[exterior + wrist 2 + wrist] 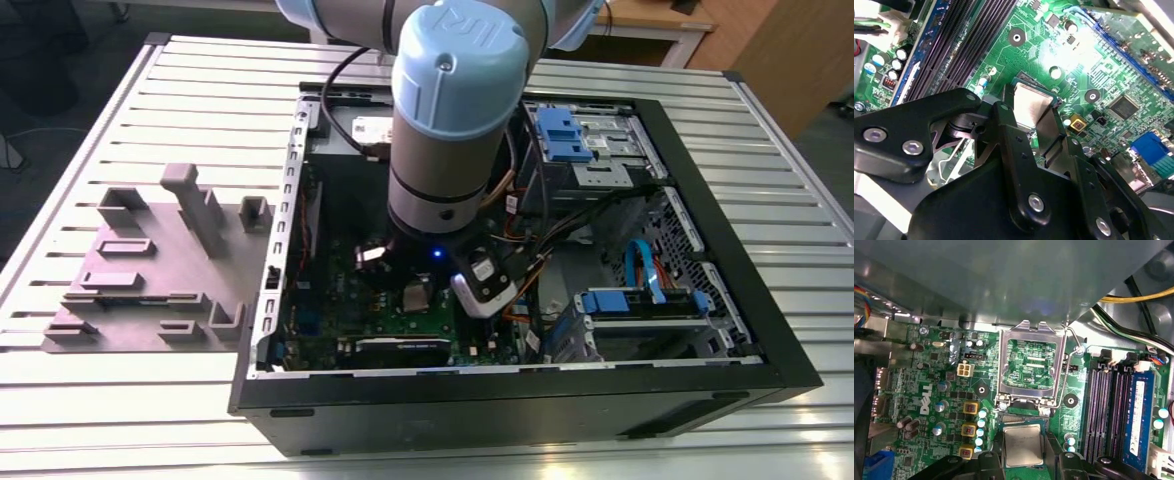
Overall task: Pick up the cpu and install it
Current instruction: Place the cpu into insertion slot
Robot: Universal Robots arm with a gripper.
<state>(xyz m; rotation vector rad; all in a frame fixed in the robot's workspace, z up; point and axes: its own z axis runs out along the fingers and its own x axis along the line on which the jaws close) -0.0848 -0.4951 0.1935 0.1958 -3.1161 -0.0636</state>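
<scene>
Black steel case point(747, 250) lying open on the slatted metal table point(200, 110), reaching almost to the table edge nearest the exterior camera. Grey fixture plate point(147, 270) just beside the case on the exterior view's left, bare slats around both. Tight quarters inside: case wall on one side of the arm point(447, 130), drive bay with blue clips point(574, 135) and a tangle of cables point(534, 250) on the other. Arm dropping straight down between them onto the green motherboard point(934, 390).

Gripper point(1029, 109) set narrow, black fingers point(1008, 132) against two opposite edges of the cpu point(1023, 446), its silvery top facing up and level with the board. Held right at the socket, just beside the hinge edge of the silver socket frame point(1029, 332) — frame swung open, green board visible through its window. Memory slots point(1104, 405) near on one side of the socket, one filled by a blue stick point(1139, 415). Yellow-topped square parts point(970, 408) on the other side, with a row of capacitors between.

Cannot tell whether seated in the socket or hovering just above — underside and contacts covered by chip and fingers. One edge of the cpu cut off by the gripper body in both wrist views. Fingers masked by the arm's wrist in the exterior view.
</scene>
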